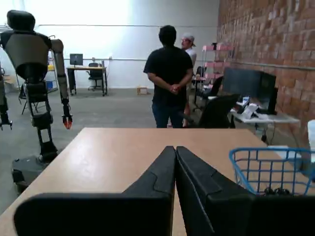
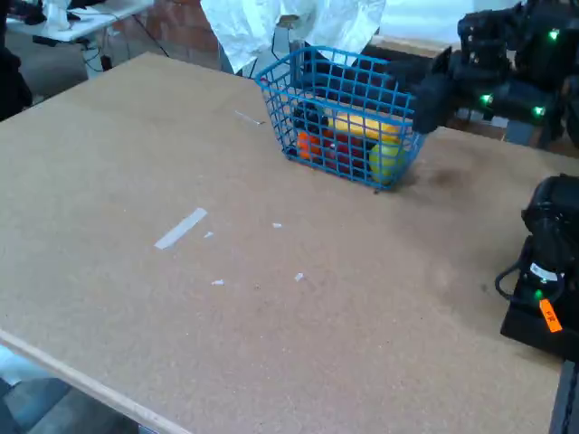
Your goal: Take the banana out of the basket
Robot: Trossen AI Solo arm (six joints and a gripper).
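The banana (image 2: 366,127) lies inside the blue wire basket (image 2: 271,90) among other toy fruit, just left of the hand (image 2: 425,95) in the fixed view. The hand (image 1: 175,150) hangs above the counter (image 2: 226,298), fingers pressed together, holding nothing.

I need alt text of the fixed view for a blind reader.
A blue wire basket on a wooden table holds a yellow banana among other fruit. The robot's dark claw hovers beside its right end.
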